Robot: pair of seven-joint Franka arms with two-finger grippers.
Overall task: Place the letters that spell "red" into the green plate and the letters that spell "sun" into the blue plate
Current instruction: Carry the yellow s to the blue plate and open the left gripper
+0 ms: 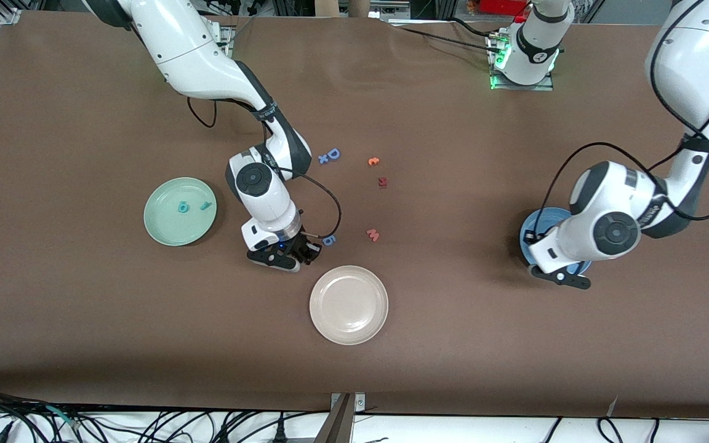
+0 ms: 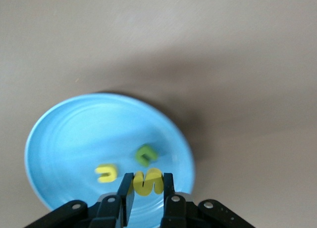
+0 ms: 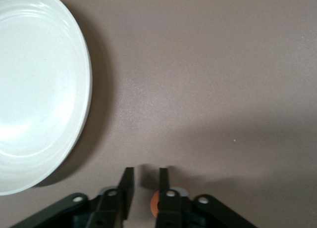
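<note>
My left gripper (image 2: 146, 177) is shut on a yellow "s" letter (image 2: 147, 183) and holds it over the blue plate (image 2: 74, 139). In that plate lie a yellow "u"-shaped letter (image 2: 106, 173) and an olive-green letter (image 2: 146, 155). In the front view the left gripper (image 1: 552, 261) covers most of the blue plate (image 1: 542, 218). The green plate (image 1: 170, 231) holds a teal "b"-shaped letter (image 1: 183, 207) and a teal hook-shaped letter (image 1: 207, 205). An orange letter (image 1: 373, 161) lies on the table. My right gripper (image 3: 146, 171) is open over bare table. A small orange bit (image 3: 154, 204) shows by one finger; I cannot tell what it is.
A cream-white plate (image 1: 348, 304) lies beside the right gripper (image 1: 306, 251), nearer to the front camera. A blue "6" letter (image 1: 328, 240) lies right by that gripper. A blue "D" (image 1: 332, 154), a dark red letter (image 1: 383, 181) and a pink-red letter (image 1: 373, 234) lie mid-table.
</note>
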